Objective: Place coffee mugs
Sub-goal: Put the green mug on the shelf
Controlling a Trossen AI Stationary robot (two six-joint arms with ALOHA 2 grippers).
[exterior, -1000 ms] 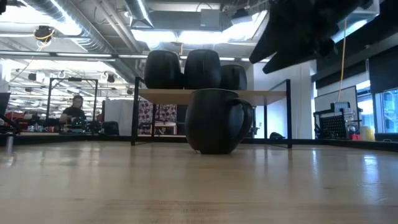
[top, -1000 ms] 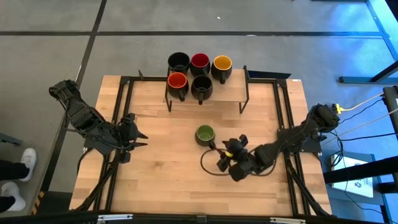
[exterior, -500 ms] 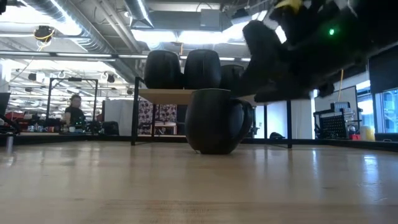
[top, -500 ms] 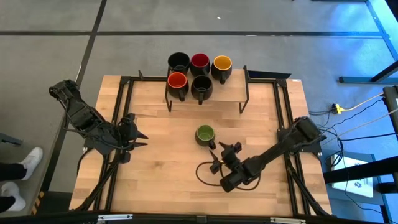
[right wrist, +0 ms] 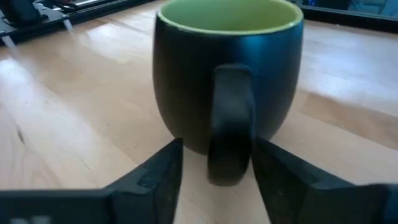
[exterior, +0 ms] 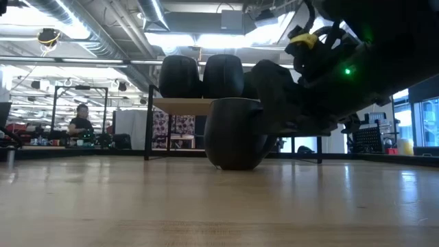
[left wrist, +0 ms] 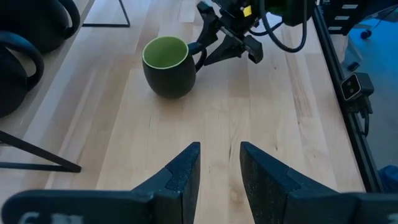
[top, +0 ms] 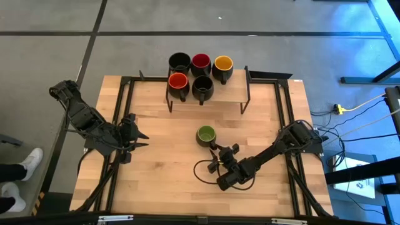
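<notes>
Green mug (top: pixel 206 135): upright on the wooden table (top: pixel 162 181), mid-table, in front of the shelf.
Right gripper (top: pixel 217 157): low at the mug's handle (right wrist: pixel 230 121), fingers (right wrist: pixel 152 177) apart on either side of it, not clamped.
Left gripper (top: pixel 139 135): at the table's left side, fingers (left wrist: pixel 180 177) slightly apart, holding nothing.
Other five mugs (top: pixel 200 72): grouped on the raised shelf (top: pixel 234 94) at the far edge.
</notes>
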